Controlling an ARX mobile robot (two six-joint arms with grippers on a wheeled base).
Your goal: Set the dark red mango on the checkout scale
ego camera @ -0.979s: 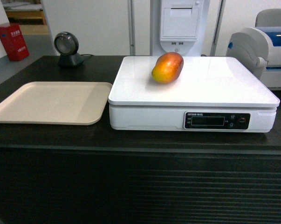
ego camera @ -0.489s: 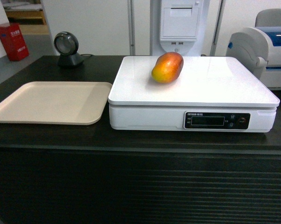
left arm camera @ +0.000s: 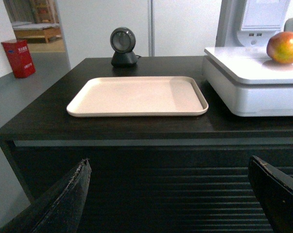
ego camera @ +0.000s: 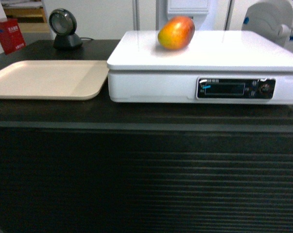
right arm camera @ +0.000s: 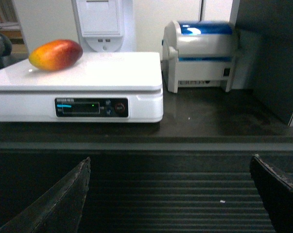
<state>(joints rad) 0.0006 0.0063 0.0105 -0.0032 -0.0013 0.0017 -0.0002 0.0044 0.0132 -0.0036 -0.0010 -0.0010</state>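
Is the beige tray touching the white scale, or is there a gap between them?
Apart. In the left wrist view, a strip of dark checkout top shows between the tray edge and the scale side.

A flat beige tray (ego camera: 44, 79) lies on the left part of the dark surface, its long side close to the front edge. A round black scanner (ego camera: 61, 28) on a stand sits near the back edge, behind the tray. A white-and-blue printer (right arm camera: 200, 54) stands toward the back right. Off the surface, a red box (left arm camera: 19, 58) stands on the grey floor (left arm camera: 39, 73) at far left.
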